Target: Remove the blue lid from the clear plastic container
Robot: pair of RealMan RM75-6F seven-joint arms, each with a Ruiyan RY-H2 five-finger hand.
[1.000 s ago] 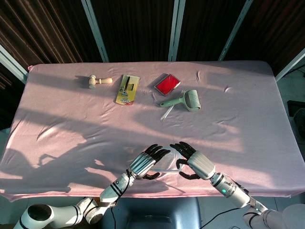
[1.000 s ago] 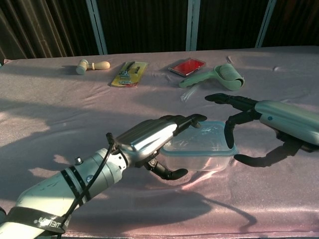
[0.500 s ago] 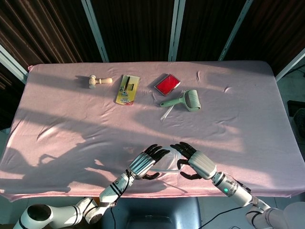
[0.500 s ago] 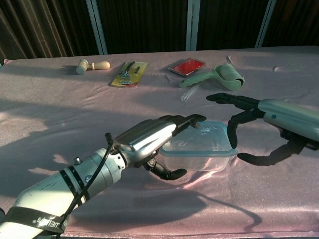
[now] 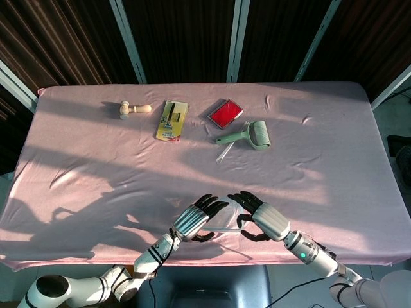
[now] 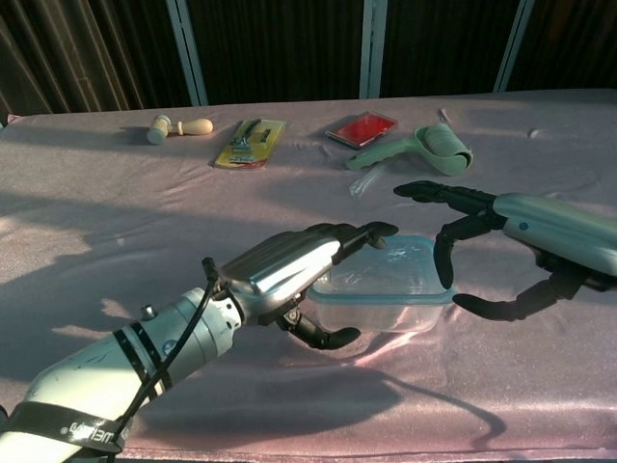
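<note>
A clear plastic container (image 6: 386,311) with a pale blue lid (image 6: 397,268) sits near the table's front edge; the head view shows the container (image 5: 225,221) between both hands. My left hand (image 6: 280,265) (image 5: 192,219) holds the container's left end, with fingers lying on the lid and the thumb against the near wall. At the container's right end my right hand (image 6: 521,224) (image 5: 264,218) is spread open. One fingertip hangs at the lid's right rim and the thumb hovers low over the cloth, apart from the container. The lid sits on the container.
At the back of the pink cloth (image 5: 96,173) lie a wooden stamp (image 5: 133,109), a yellow tool card (image 5: 172,120), a red pad in a tray (image 5: 225,113) and a green lint roller (image 5: 250,135). The table's front edge (image 5: 212,260) runs under both forearms.
My right hand drifted slightly right, then came back toward the lid's right rim. The left hand and the container have stayed put.
</note>
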